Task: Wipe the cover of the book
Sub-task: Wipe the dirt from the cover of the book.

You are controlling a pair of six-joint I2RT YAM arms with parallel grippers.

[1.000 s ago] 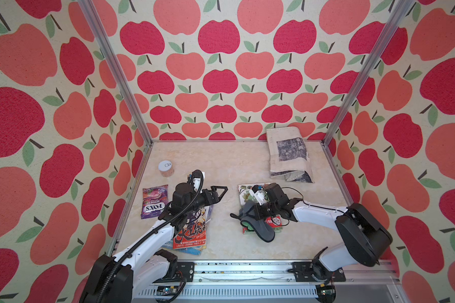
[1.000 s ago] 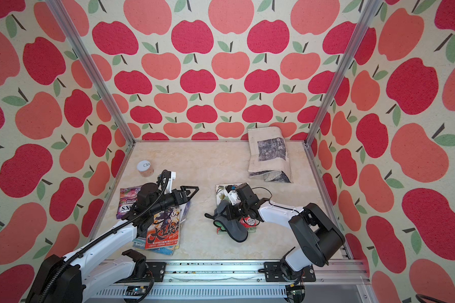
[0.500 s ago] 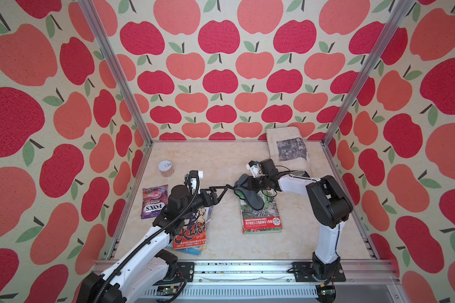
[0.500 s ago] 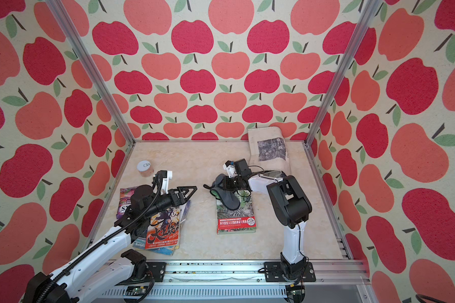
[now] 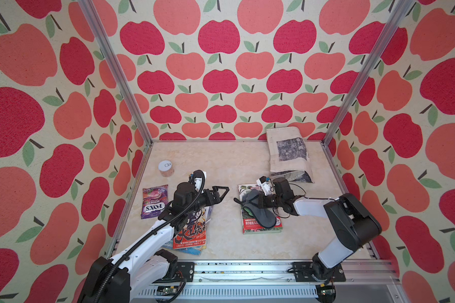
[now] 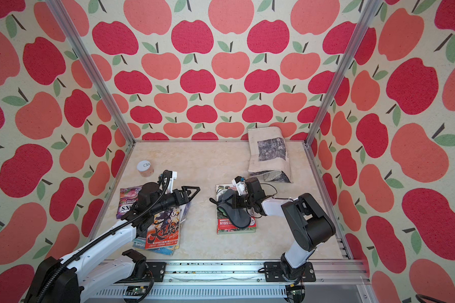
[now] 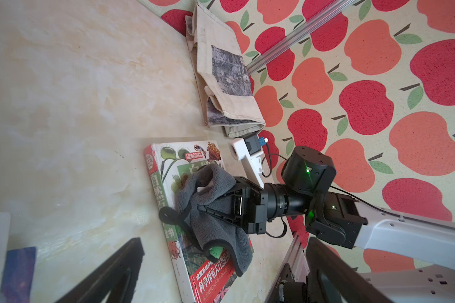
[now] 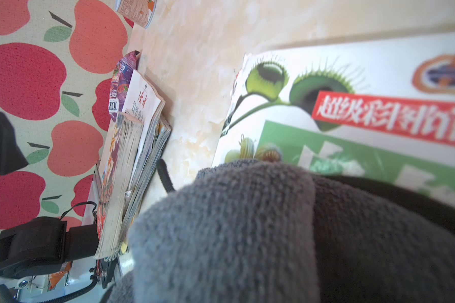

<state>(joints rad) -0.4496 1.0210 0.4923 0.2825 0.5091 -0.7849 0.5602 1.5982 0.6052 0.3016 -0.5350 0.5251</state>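
The book [image 5: 263, 230] with a green and red plant cover lies flat on the floor, right of centre, in both top views [image 6: 234, 228]. A grey cloth [image 5: 262, 219] is draped over its middle. My right gripper [image 5: 250, 203] is shut on the cloth and holds it down on the cover. The left wrist view shows the cloth [image 7: 208, 210] bunched round the right gripper [image 7: 199, 208] on the book [image 7: 210, 278]. In the right wrist view the cloth [image 8: 247, 223] hides the jaws, with the book [image 8: 378, 118] beyond. My left gripper [image 5: 225, 192] hangs open and empty, left of the book.
A stack of magazines [image 5: 192, 233] lies under my left arm. A purple candy bag [image 5: 154, 200] and a small can [image 5: 166, 168] sit by the left wall. A folded printed bag [image 5: 289, 154] leans in the back right corner. Walls close three sides.
My right gripper swept the cloth from the book's near end to its far end, then came back to the middle. The left gripper stayed open and shifted only slightly.
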